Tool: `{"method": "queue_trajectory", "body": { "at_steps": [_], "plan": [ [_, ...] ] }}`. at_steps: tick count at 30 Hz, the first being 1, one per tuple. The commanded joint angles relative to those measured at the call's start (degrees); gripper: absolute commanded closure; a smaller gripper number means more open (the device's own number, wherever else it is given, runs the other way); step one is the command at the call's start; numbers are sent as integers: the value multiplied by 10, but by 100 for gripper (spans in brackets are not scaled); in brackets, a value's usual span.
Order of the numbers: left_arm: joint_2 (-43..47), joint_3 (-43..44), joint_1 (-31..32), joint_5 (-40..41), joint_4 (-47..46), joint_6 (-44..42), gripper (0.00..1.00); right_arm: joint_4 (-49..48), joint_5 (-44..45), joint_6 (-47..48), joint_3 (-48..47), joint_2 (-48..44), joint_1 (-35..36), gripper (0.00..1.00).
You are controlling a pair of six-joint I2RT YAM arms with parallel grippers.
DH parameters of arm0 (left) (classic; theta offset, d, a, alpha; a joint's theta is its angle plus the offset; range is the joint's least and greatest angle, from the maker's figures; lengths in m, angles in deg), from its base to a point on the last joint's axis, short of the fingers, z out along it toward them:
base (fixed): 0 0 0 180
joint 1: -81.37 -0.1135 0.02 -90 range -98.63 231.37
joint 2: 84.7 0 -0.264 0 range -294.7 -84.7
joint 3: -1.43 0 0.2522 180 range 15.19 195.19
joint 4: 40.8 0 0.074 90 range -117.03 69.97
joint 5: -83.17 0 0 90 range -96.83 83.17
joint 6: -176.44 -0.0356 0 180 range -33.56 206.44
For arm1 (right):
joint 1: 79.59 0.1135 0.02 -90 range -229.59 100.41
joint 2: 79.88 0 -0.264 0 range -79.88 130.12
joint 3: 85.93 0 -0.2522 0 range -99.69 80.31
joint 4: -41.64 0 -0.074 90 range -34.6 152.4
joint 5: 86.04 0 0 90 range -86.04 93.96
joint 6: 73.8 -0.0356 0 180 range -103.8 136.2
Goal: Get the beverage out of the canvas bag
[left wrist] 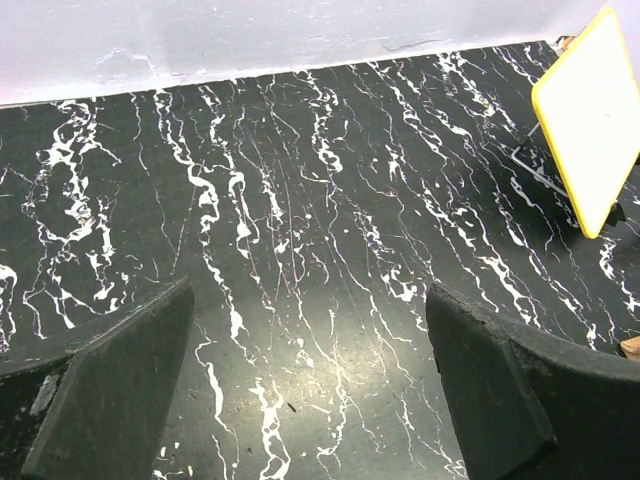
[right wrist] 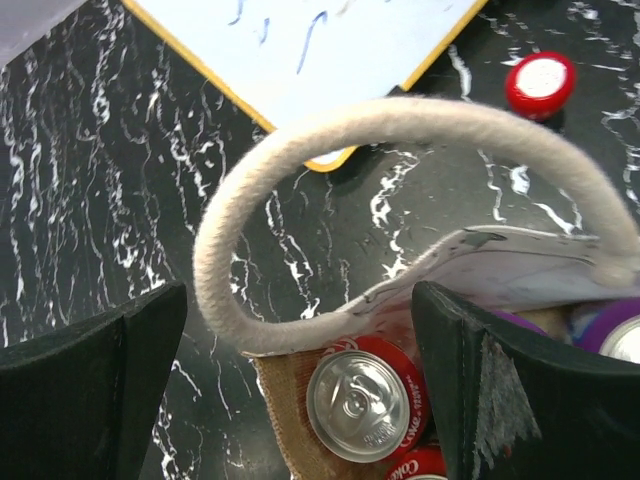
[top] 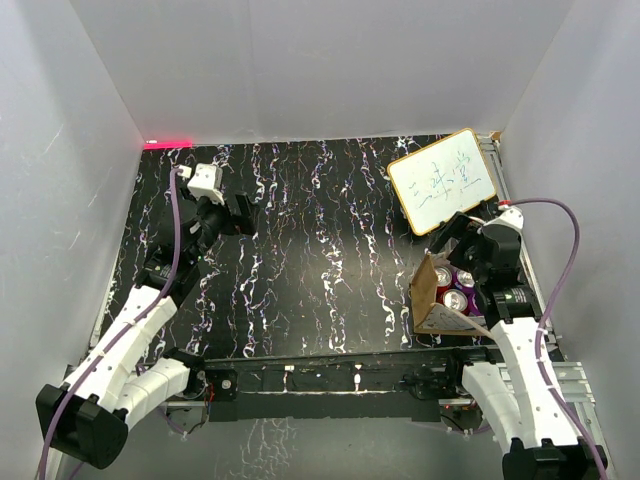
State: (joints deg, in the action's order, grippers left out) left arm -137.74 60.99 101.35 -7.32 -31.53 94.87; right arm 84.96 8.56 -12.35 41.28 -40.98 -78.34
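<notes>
White walls [top: 320, 70] enclose black marbled table [top: 320, 250]; red glow [top: 168, 143], perhaps tape.

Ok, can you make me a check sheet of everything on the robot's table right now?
Surface: black table with white marbling; no spills seen.
Job's things: brown canvas bag by the right arm, open; red cans and purple cans inside; cream handle loops up.
Clutter: white board with yellow frame beyond the bag; small red-and-white round thing beside it.
End effectors: left end effector open, empty, over bare table; right end effector open, empty, over the bag's edge.
Cables: left purple cable and right purple cable run along the arms.
Surroundings: white walls; red light at the far left corner.
</notes>
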Motion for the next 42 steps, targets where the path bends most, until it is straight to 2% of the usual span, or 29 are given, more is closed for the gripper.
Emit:
{"method": "queue_trajectory", "body": {
  "at_steps": [1,6,10,15,23,28,32,42],
  "plan": [
    [9,-4,12,-12,-32,2,3,-117,-89,52,10,4,-4,2],
    [-1,-4,16,-24,-37,6,3,-162,-142,76,12,32,-5,1],
    [-6,-6,17,-31,-40,8,3,-180,-174,60,17,49,-5,3],
    [-15,-4,17,-39,-40,7,3,-209,-256,55,35,54,-6,19],
    [-20,-1,19,-48,-39,14,3,-207,-342,65,44,55,-5,52],
    [-18,1,22,-51,-36,16,3,-204,-351,40,43,46,-5,63],
    [-18,1,23,-50,-34,15,3,-204,-359,16,35,39,-5,75],
    [-14,2,24,-50,-34,16,3,-212,-410,-45,27,27,-5,78]
  ]
}}
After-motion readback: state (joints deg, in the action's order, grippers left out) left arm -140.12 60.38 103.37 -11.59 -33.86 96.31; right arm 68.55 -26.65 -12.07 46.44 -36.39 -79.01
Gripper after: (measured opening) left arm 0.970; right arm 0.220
